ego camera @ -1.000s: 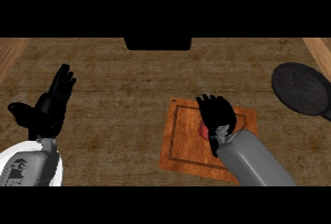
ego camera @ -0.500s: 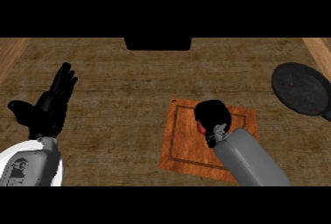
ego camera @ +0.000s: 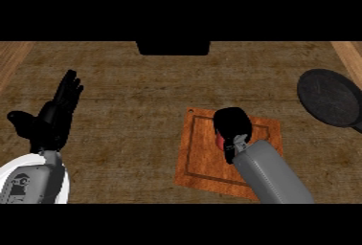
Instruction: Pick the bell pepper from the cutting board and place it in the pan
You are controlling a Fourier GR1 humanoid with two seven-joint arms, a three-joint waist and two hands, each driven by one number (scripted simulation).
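At the left of the view the left hand [ego camera: 51, 125] is resting over the tabletop [ego camera: 141, 95], fingers straight and pointing up, taking no part in the work. Moving right, the cutting board [ego camera: 201, 162] is lying on the tabletop, and the right hand [ego camera: 233, 125] is curling down over it, fingers closing round the bell pepper [ego camera: 220, 141], of which only a sliver of red is showing at the hand's left side. The pepper appears to be sitting on the board, so the step in hand looks like the grasp itself, with the lift not yet done. Further right, well apart from the board, the dark pan [ego camera: 329, 98] is waiting at the view's edge. The next move is likely calling for raising the pepper off the board, carrying it rightward and up the view, then releasing it over the pan.
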